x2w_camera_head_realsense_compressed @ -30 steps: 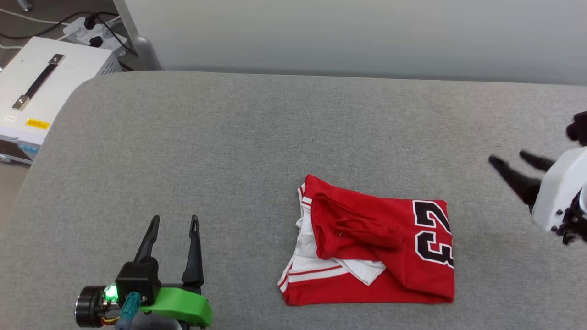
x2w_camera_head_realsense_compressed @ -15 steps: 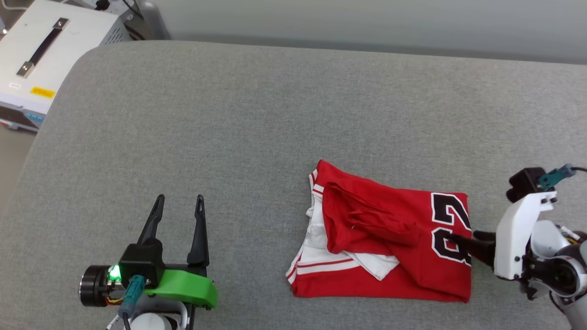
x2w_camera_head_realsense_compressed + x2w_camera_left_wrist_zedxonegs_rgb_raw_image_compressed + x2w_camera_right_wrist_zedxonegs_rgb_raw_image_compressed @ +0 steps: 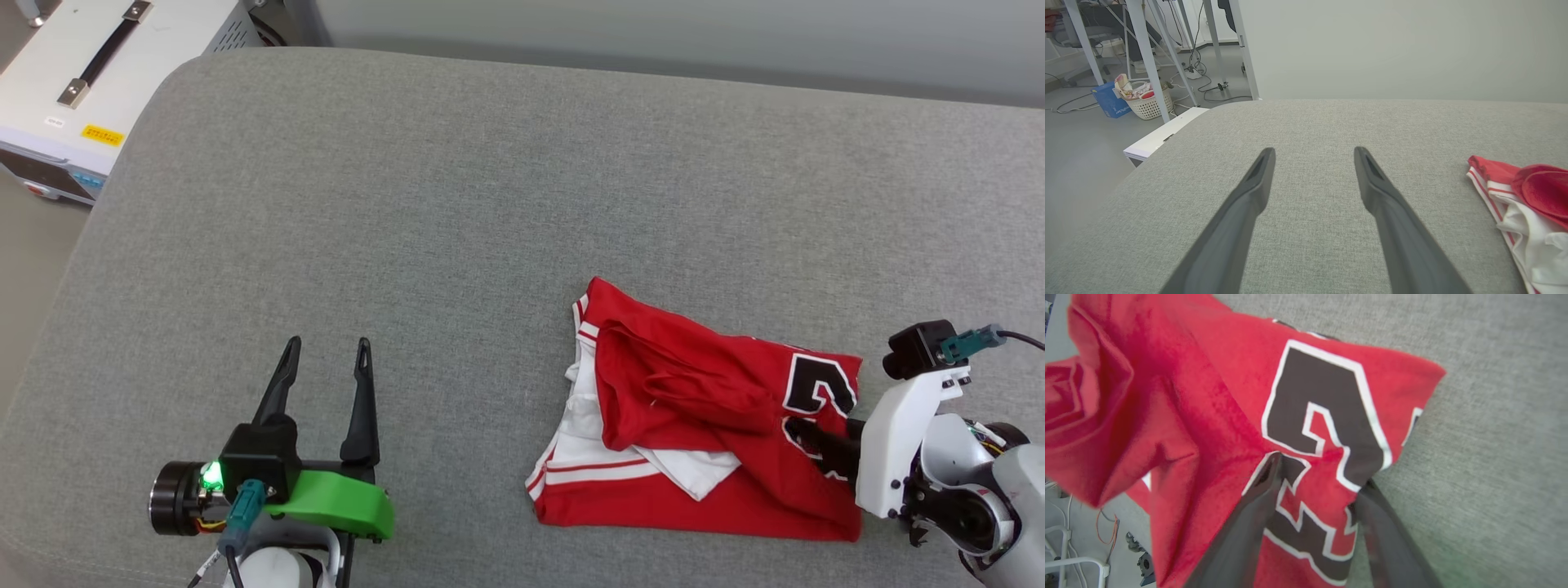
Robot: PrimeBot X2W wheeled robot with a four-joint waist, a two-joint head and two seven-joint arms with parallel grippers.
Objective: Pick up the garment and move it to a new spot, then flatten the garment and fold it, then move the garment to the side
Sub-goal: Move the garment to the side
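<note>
Grey surface [image 3: 408, 204]: I am seeing right claw [image 3: 1322, 469] straddling garment [image 3: 669, 384] edge, fingers [image 3: 1249, 522] apart; left claw [image 3: 327, 343] idling wide; grasp needing closure.

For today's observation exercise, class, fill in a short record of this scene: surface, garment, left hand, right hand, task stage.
surface: grey fabric-covered table
garment: red jersey shirt with white sleeves and black number print, loosely bunched, lying right of centre on the table
left hand: open, over bare table, apart from the shirt
right hand: fingers apart, astride the shirt's printed edge; firm grip not evident
task stage: pickup not yet done
</note>
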